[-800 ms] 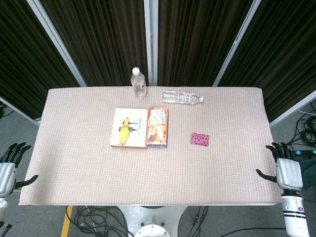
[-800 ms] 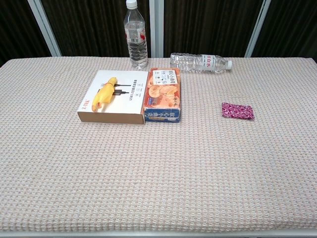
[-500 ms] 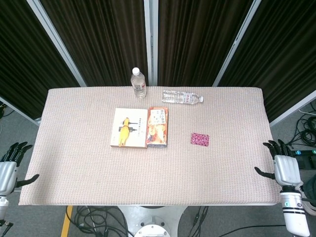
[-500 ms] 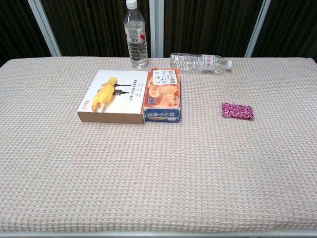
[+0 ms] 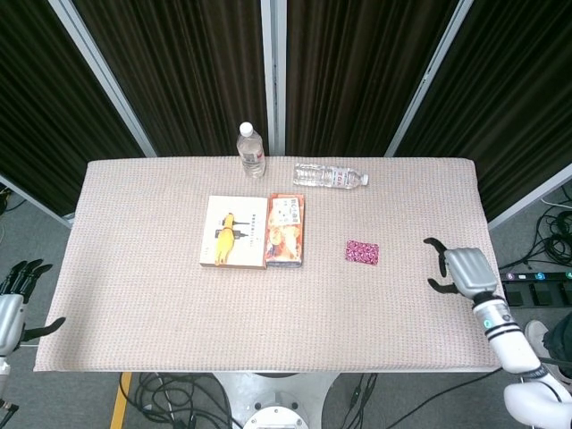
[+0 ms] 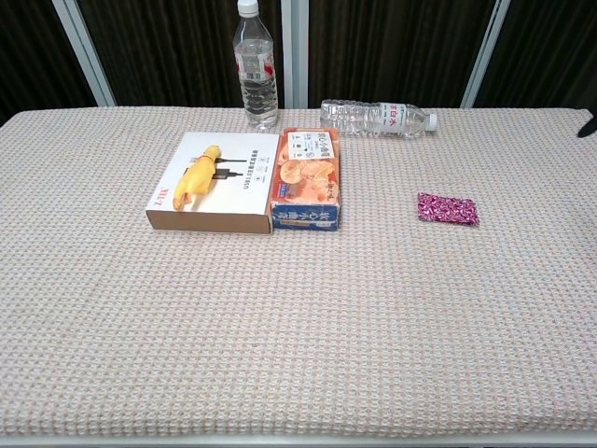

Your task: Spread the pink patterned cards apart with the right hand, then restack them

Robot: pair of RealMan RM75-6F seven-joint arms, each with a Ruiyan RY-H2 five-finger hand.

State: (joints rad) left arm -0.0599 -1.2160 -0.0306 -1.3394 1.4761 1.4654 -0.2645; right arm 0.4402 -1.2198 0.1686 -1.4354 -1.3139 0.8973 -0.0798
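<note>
The pink patterned cards (image 5: 362, 252) lie as one small stack on the beige table cloth, right of centre; in the chest view the cards (image 6: 448, 208) look flat and neat. My right hand (image 5: 460, 269) hovers over the table's right side, to the right of the cards and apart from them, fingers spread and empty. Only a dark fingertip (image 6: 587, 125) of it shows at the chest view's right edge. My left hand (image 5: 12, 307) hangs beside the table's front left corner, fingers apart, holding nothing.
A white box with a yellow figure (image 5: 234, 231) and an orange snack box (image 5: 285, 231) lie side by side mid-table. An upright water bottle (image 5: 251, 150) and a bottle lying down (image 5: 331, 175) sit near the far edge. Table edge (image 5: 268, 367) runs along the front.
My right hand has moved from beside the table's right edge left and inward over the table toward the cards. The left hand dropped slightly. The cards have not moved.
</note>
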